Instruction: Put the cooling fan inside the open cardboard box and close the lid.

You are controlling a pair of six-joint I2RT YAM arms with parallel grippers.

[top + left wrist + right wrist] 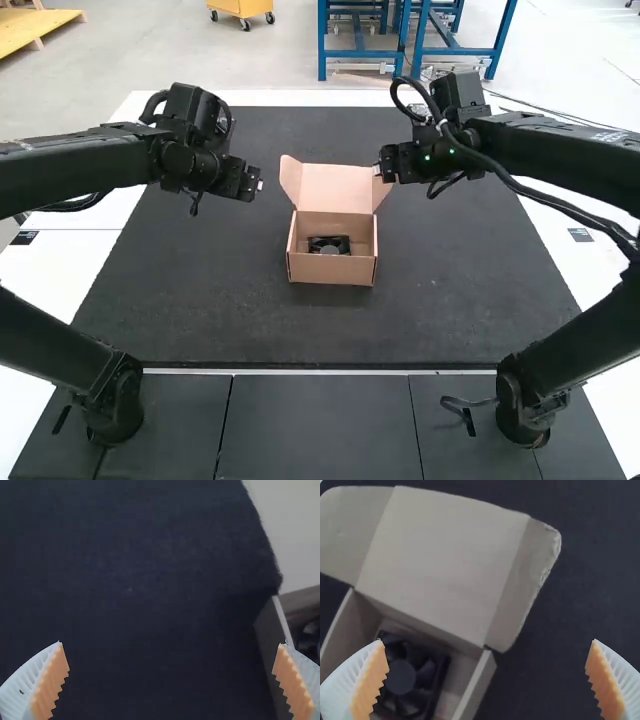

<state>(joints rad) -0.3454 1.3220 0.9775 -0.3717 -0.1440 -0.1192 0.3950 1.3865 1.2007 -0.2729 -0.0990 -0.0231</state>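
Cooling fan (328, 244): black, lying flat on the floor of the cardboard box (330, 268), hub up. Seen again in the right wrist view (402, 680), partly hidden behind the left finger.

Left gripper (250, 185): above the black mat (200, 280), left of the box and close beside it, pointing towards the box. White ribbed fingers (47, 680) with orange pads spread wide in the left wrist view, nothing between them but bare mat. Grip point (170, 647) over the mat, well inside its edges.

Box: small, brown, at the middle of the mat, open at the top. Lid (330, 187) raised and leaning back, a side tab at either end, unfolded.

Right gripper (385, 165): at the lid's far right corner, close beside the right-hand tab; touching or not, cannot tell. Fingers (367, 680) wide apart in the right wrist view, grip point (487, 642) over the lid and the open box, nothing held.
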